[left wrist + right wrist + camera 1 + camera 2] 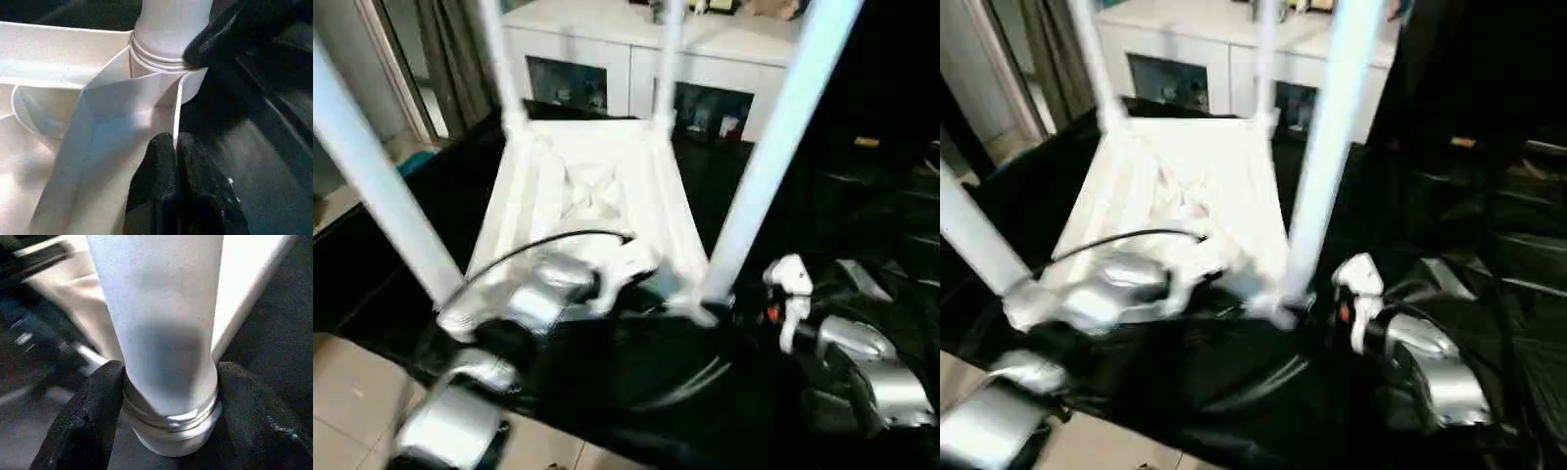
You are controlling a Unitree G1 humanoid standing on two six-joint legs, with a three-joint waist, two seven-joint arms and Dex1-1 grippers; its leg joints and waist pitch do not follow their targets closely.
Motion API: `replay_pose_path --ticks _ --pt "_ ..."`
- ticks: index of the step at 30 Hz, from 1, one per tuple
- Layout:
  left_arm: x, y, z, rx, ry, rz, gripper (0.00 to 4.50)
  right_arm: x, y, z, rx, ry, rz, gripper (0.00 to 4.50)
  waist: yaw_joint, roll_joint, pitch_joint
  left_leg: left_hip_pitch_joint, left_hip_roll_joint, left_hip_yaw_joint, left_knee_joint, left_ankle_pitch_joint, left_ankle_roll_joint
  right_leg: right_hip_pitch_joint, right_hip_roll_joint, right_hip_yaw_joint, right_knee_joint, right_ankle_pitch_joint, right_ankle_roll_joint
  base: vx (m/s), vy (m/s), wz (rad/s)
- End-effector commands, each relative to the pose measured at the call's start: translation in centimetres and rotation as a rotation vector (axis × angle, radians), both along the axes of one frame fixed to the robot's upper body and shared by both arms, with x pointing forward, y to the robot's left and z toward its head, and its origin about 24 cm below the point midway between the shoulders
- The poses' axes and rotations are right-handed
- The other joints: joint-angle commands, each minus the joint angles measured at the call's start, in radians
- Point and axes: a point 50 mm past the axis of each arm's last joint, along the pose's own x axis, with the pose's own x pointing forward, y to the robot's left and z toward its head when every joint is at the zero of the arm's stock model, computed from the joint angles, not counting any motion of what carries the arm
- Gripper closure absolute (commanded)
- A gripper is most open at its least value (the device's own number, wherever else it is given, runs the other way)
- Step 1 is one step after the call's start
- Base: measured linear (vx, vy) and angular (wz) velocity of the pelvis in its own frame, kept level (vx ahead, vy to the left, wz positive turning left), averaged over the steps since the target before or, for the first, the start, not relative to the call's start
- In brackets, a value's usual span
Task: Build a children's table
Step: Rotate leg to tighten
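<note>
A: What did we have round the work?

B: White cabinet [636,59] w/ glass doors at 12 o'clock, behind the black work surface [636,392]. Curtain [460,59] at 11, tiled floor [352,411] at 7. A black cable [538,245] arced over our left forearm and across the near part of the tabletop.

A: And the children's table [587,196]?

B: Upside down at centre, ribbed underside up. All four legs stood in their corner sockets, long axes roughly vertical, splaying toward us in the head view. The near-right leg [773,147] ran from about 5 o'clock up to 1.

A: Grippers?

B: Left gripper [176,186] was clenched, fingers pressed together on a thin rib at the near-right socket. Right gripper [168,416] sat w/ one finger [93,416] each side of that leg's base, both right at the collar; we couldn't tell if it really clamped it.
</note>
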Motion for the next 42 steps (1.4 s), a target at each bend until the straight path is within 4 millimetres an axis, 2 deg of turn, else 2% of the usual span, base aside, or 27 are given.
replay_pose_path --ticks 1,4,6,11,12,13,15,18,20,21,22,24,25,26,27,29,32,33,36,37,42 --pt "0.2 -1.7 -1.1 0.026 -0.008 0.163 4.50 0.2 1.5 -1.9 -0.074 0.079 -0.117 1.85 -0.011 -0.014 -0.033 0.013 0.067 -0.044 -0.084 -0.332 -0.002 0.012 -0.089 0.048 -0.095 -0.445 -0.154 0.000 0.000 0.00" --pt "0.5 -2.7 -1.1 0.031 -0.037 0.218 4.50 0.7 2.4 -2.1 -0.063 0.098 -0.262 1.85 -0.020 -0.015 -0.035 0.013 0.064 -0.045 -0.084 -0.337 -0.004 0.013 -0.088 0.048 -0.096 -0.429 -0.152 0.000 0.000 0.00" --pt "0.3 -2.9 -1.1 0.033 -0.039 0.197 4.50 0.7 3.0 -2.0 -0.083 0.083 -0.248 1.85 -0.022 -0.011 -0.037 0.010 0.063 -0.043 -0.082 -0.318 0.011 0.015 -0.091 0.051 -0.096 -0.401 -0.153 0.000 0.000 0.00" --pt "0.1 -2.8 -1.1 0.035 -0.038 0.119 4.50 0.8 3.4 -1.1 -0.048 0.007 -0.182 1.85 -0.020 -0.011 -0.039 0.002 0.063 -0.039 -0.079 -0.274 0.041 0.020 -0.091 0.052 -0.089 -0.328 -0.173 0.000 0.000 0.00" --pt "-0.1 -2.6 -1.2 0.038 -0.030 0.087 4.50 0.8 3.1 -0.8 -0.035 -0.013 -0.170 1.85 -0.019 -0.012 -0.040 0.002 0.063 -0.039 -0.079 -0.270 0.043 0.021 -0.091 0.052 -0.089 -0.327 -0.172 0.000 0.000 0.00" --pt "-0.1 -2.6 -1.3 0.039 -0.028 0.082 4.50 0.8 3.0 -0.7 -0.033 -0.016 -0.169 1.50 -0.019 -0.011 -0.040 0.001 0.063 -0.038 -0.079 -0.264 0.047 0.022 -0.090 0.052 -0.088 -0.317 -0.175 0.000 0.000 0.00" --pt "-0.3 -2.2 -1.3 0.039 -0.015 0.031 4.50 0.9 2.3 -0.3 -0.019 -0.022 -0.150 1.23 -0.018 -0.010 -0.044 0.001 0.064 -0.037 -0.077 -0.243 0.056 0.024 -0.089 0.052 -0.082 -0.272 -0.189 0.000 0.000 0.00" --pt "-0.7 -1.1 -1.3 0.031 0.021 -0.072 4.50 0.5 0.9 0.6 -0.049 -0.030 -0.009 0.97 -0.016 -0.010 -0.046 -0.003 0.063 -0.035 -0.072 -0.208 0.078 0.032 -0.090 0.051 -0.077 -0.223 -0.202 0.000 0.000 0.00" --pt "-0.8 -0.8 -1.3 0.029 0.029 -0.097 4.50 0.3 0.6 0.9 -0.061 -0.040 0.035 0.97 -0.014 -0.010 -0.051 -0.007 0.064 -0.033 -0.065 -0.152 0.107 0.035 -0.089 0.050 -0.063 -0.109 -0.237 0.000 0.000 0.00" --pt "-1.1 0.0 -1.2 0.018 0.059 -0.161 4.50 0.0 -0.1 1.5 -0.039 -0.052 0.106 0.97 -0.012 -0.010 -0.052 -0.009 0.065 -0.034 -0.064 -0.139 0.120 0.038 -0.092 0.049 -0.058 -0.079 -0.250 0.000 0.000 0.00" --pt "-1.3 0.4 -1.1 0.010 0.074 -0.191 4.50 -0.2 -0.3 1.8 -0.025 -0.055 0.137 0.97 -0.011 -0.012 -0.054 -0.009 0.066 -0.033 -0.063 -0.132 0.127 0.039 -0.091 0.050 -0.057 -0.065 -0.255 0.000 0.000 0.00" --pt "-1.6 1.0 -0.9 -0.014 0.100 -0.244 4.50 -0.6 -0.6 2.4 -0.001 -0.057 0.208 0.97 -0.008 -0.008 -0.054 -0.007 0.068 -0.032 -0.061 -0.122 0.139 0.035 -0.090 0.049 -0.053 -0.040 -0.269 0.000 0.000 0.00" --pt "-1.7 1.3 -0.8 -0.016 0.122 -0.262 4.50 -0.8 -0.7 2.6 0.012 -0.056 0.241 0.97 -0.001 -0.008 -0.054 -0.007 0.072 -0.030 -0.061 -0.118 0.145 0.036 -0.088 0.048 -0.050 -0.027 -0.275 0.000 0.000 0.00" --pt "-1.8 1.6 -0.8 -0.016 0.136 -0.271 4.50 -1.0 -0.8 2.8 0.020 -0.055 0.261 0.97 0.006 -0.005 -0.054 -0.006 0.076 -0.029 -0.060 -0.115 0.147 0.033 -0.086 0.047 -0.046 -0.018 -0.280 0.000 0.000 0.00" --pt "-1.9 1.9 -0.8 -0.012 0.150 -0.290 4.50 -1.0 -0.8 3.0 0.046 -0.056 0.276 0.97 0.011 -0.015 -0.053 -0.003 0.078 -0.027 -0.061 -0.120 0.145 0.030 -0.085 0.046 -0.046 -0.027 -0.283 0.000 0.000 0.00" --pt "-2.1 2.3 -0.9 -0.004 0.162 -0.311 4.50 -1.0 -0.8 3.3 0.075 -0.062 0.295 0.97 0.016 -0.008 -0.053 -0.003 0.078 -0.028 -0.063 -0.129 0.137 0.029 -0.088 0.046 -0.045 -0.051 -0.284 0.000 0.000 0.00" --pt "-2.4 3.0 -1.1 0.010 0.183 -0.327 4.50 -1.3 -0.5 3.6 0.108 -0.056 0.364 0.97 0.023 -0.009 -0.051 -0.002 0.078 -0.027 -0.064 -0.144 0.113 0.028 -0.090 0.047 -0.049 -0.088 -0.275 0.000 0.000 0.00" --pt "-2.4 3.2 -1.1 0.013 0.188 -0.326 4.50 -1.5 -0.3 3.5 0.112 -0.044 0.399 0.97 0.024 -0.013 -0.051 -0.003 0.077 -0.026 -0.064 -0.144 0.111 0.028 -0.090 0.047 -0.049 -0.091 -0.273 0.000 0.000 0.00" --pt "-2.4 3.4 -1.1 0.012 0.189 -0.326 4.50 -1.7 -0.1 3.3 0.107 -0.032 0.427 0.97 0.029 -0.013 -0.052 -0.003 0.076 -0.027 -0.064 -0.133 0.104 0.029 -0.091 0.048 -0.048 -0.092 -0.265 0.000 0.000 0.00" --pt "-2.5 3.4 -1.1 0.013 0.190 -0.327 4.50 -1.8 0.0 3.2 0.098 -0.024 0.442 1.22 0.030 -0.013 -0.051 -0.002 0.075 -0.027 -0.063 -0.131 0.103 0.028 -0.091 0.048 -0.049 -0.099 -0.261 0.000 0.000 0.00" --pt "-2.5 3.5 -1.1 0.017 0.186 -0.323 4.50 -2.0 0.1 2.7 0.063 -0.007 0.475 1.63 0.032 -0.015 -0.051 -0.003 0.073 -0.028 -0.063 -0.131 0.097 0.027 -0.091 0.048 -0.051 -0.125 -0.248 0.000 0.000 0.00"
